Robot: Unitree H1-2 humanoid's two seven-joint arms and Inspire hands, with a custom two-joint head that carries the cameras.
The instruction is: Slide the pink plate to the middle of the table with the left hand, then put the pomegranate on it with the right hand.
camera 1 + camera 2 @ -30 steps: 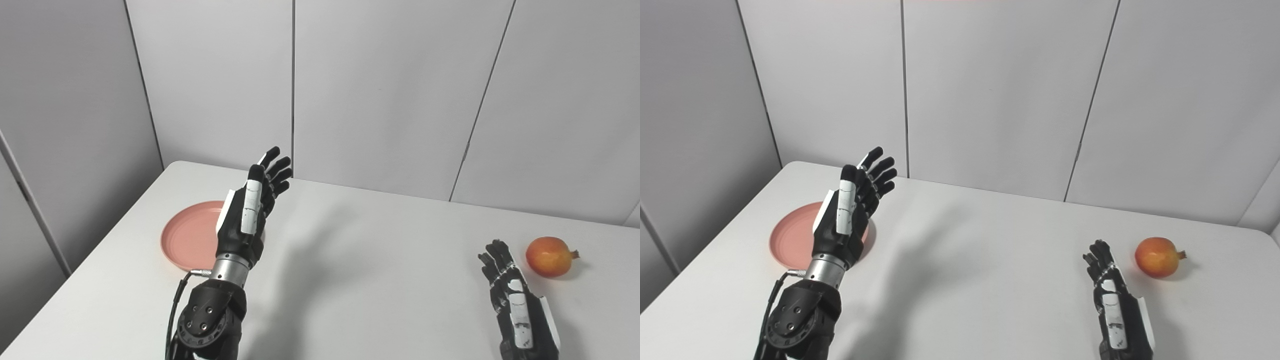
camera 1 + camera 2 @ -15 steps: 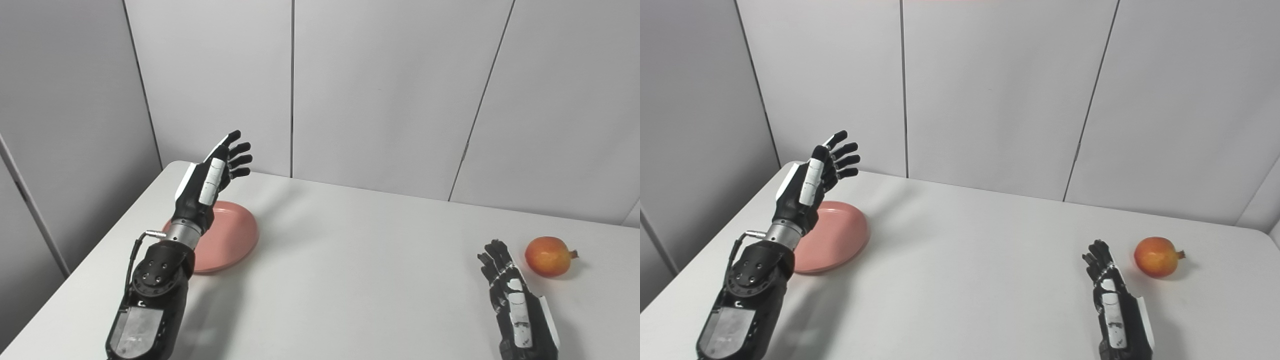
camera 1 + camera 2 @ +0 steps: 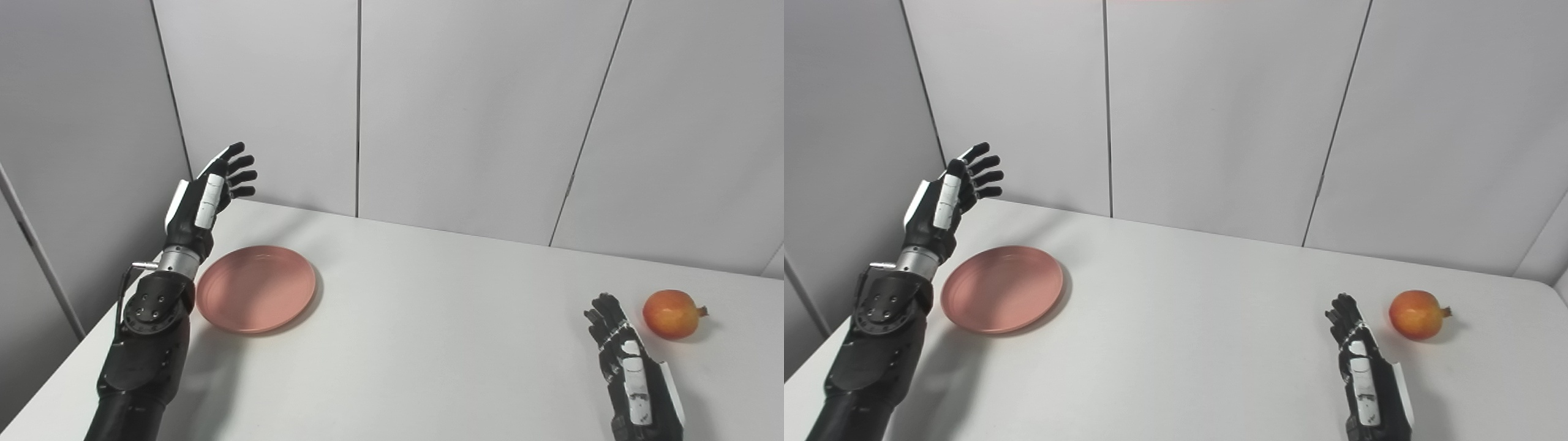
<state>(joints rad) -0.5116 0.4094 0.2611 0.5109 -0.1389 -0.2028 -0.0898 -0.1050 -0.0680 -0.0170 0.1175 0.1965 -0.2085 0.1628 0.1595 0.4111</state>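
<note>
The pink plate (image 3: 256,288) lies flat on the white table (image 3: 429,318) near its left side. My left hand (image 3: 205,199) is open and empty, raised above the table's far left corner, up and to the left of the plate, not touching it. The pomegranate (image 3: 672,314) sits on the table at the right. My right hand (image 3: 631,367) is open and empty, low at the table, just left of and nearer than the pomegranate, apart from it.
Grey wall panels (image 3: 465,110) stand right behind the table's far edge. The table's left edge (image 3: 92,343) runs close to my left forearm.
My left hand has swung from in front of the plate to up and left of it, so the whole plate now shows. The plate, pomegranate and right hand have not moved.
</note>
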